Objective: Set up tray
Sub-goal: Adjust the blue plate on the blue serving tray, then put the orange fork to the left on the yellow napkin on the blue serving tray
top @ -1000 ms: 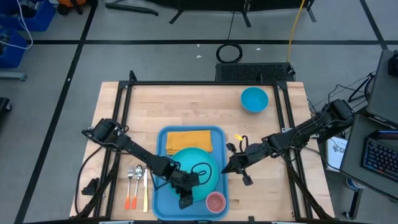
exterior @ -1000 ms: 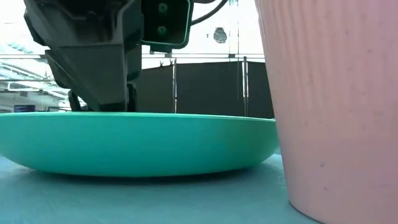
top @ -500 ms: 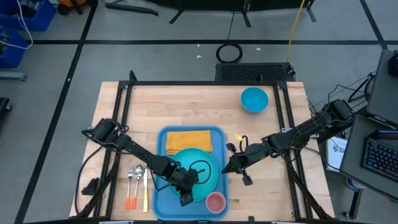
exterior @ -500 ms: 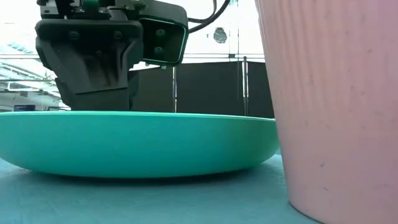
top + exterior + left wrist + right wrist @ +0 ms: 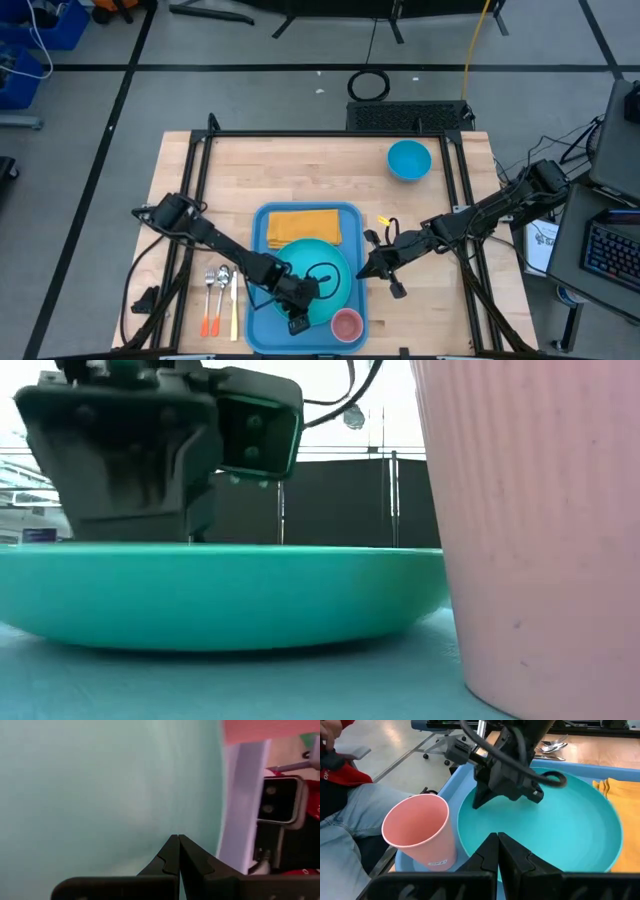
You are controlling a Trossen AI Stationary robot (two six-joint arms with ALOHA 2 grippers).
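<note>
The blue tray [image 5: 260, 300] lies at the table's near middle. On it rest a turquoise plate [image 5: 322, 258], a yellow napkin [image 5: 303, 224] behind the plate, and a pink cup [image 5: 346, 323] at the near right corner. My left gripper [image 5: 299, 320] is shut, its tips low inside the plate [image 5: 560, 825] near the plate's near-left rim. In the low view its tips [image 5: 150, 530] sink behind the plate's rim [image 5: 220, 590]. My right gripper [image 5: 498, 836] is shut and hovers at the plate's right side [image 5: 362, 272], holding nothing. My left gripper comes slanting down from the table's left, its shut fingertips [image 5: 476, 803] right at the plate's inner surface [image 5: 125, 795]. I cannot tell whether they touch it. The plate sits flat on the tray.
A fork, a spoon and a knife [image 5: 220, 295] lie left of the tray. A blue bowl [image 5: 408, 160] stands at the far right. A seated person [image 5: 350, 815] is just beyond the table's near edge, by the low camera [image 5: 280, 800].
My left gripper has sunk a little toward the plate and tipped slightly, staying shut. The plate, the cup and my right gripper have kept still.
</note>
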